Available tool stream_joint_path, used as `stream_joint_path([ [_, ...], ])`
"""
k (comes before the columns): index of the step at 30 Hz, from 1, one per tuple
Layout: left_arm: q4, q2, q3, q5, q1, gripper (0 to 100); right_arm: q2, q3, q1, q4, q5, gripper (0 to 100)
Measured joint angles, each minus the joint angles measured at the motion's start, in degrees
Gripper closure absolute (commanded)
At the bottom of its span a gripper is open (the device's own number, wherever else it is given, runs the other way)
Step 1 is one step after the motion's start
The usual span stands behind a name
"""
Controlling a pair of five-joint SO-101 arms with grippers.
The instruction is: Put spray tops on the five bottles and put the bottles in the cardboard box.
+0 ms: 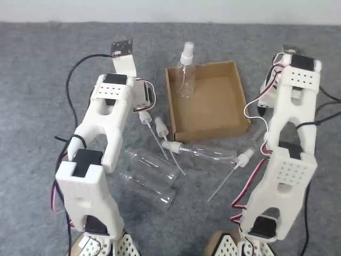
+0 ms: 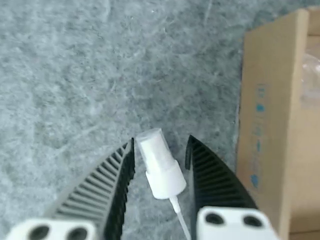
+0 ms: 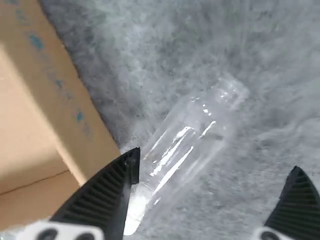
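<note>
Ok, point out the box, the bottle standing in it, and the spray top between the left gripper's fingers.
Box [image 1: 213,132]: high view, on the wall nearest the arms.
Bottle [image 1: 186,80]: high view, on its clear body.
Spray top [image 2: 162,170]: left wrist view, on its white collar.

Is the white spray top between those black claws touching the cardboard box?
Apart. The left wrist view shows a strip of grey carpet between the spray top and the cardboard box wall.

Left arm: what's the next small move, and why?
Probably shut the left hand on the spray top. The hand is open with its jaws on either side of the top, which lies loose beside the cardboard box, so it looks lined up for a grasp.
</note>
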Motion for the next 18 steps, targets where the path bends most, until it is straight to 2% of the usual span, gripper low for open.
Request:
stream_joint_path([
  [18,0.00,0.09,4.92,0.00,0.35,85,1.23,1.23,-0.79,-2.29,-3.69,61.5],
])
